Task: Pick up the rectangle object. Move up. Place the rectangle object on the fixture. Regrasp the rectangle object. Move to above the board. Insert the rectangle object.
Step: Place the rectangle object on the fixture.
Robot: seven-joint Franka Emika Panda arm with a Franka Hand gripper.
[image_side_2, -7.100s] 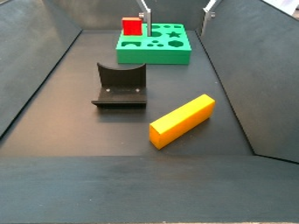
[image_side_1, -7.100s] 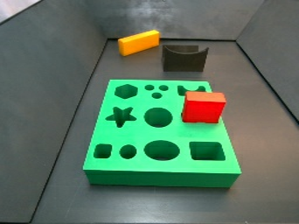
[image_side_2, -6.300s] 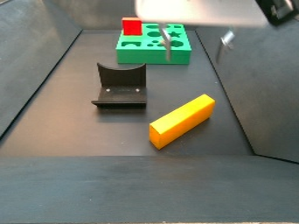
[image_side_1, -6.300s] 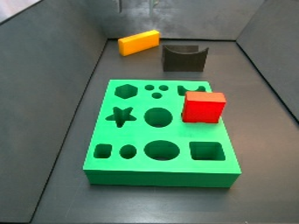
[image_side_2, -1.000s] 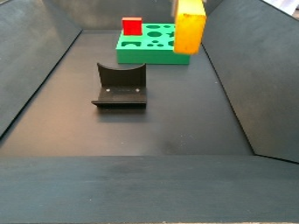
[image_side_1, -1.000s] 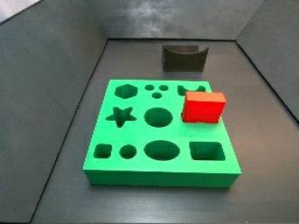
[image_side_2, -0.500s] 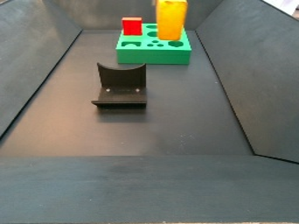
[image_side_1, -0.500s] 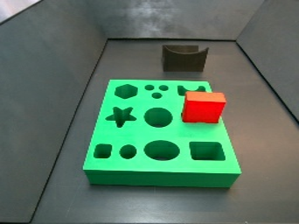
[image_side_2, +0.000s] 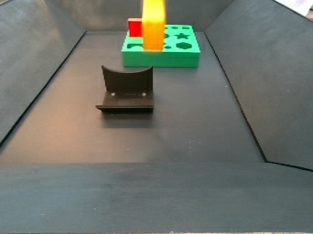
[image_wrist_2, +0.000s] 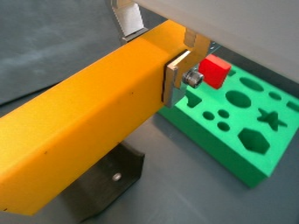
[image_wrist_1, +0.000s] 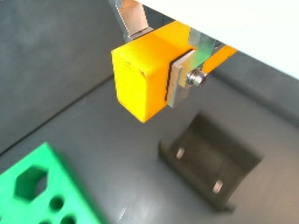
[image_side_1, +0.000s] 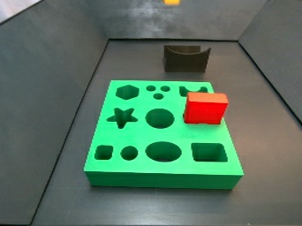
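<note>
My gripper [image_wrist_1: 160, 51] is shut on the rectangle object [image_wrist_1: 146, 74], an orange-yellow block held in the air; the silver fingers [image_wrist_2: 177, 74] press its two sides in both wrist views, where it runs long [image_wrist_2: 82, 122]. In a side view the rectangle object [image_side_2: 153, 25] hangs upright above the floor, in front of the board [image_side_2: 171, 48]; in a side view only its lower tip [image_side_1: 172, 3] shows at the frame's edge. The dark fixture [image_side_2: 126, 90] stands on the floor below it, also in a wrist view [image_wrist_1: 214, 161]. The green board [image_side_1: 162, 132] lies apart.
A red cube [image_side_1: 206, 108] sits on the board near its right edge, also in a wrist view [image_wrist_2: 214, 67]. Grey sloped walls [image_side_2: 37, 82] enclose the dark floor on all sides.
The gripper has carried the rectangle object leftward in a side view, from over the board's right side to above the fixture's line. Earlier it lay on the floor.
</note>
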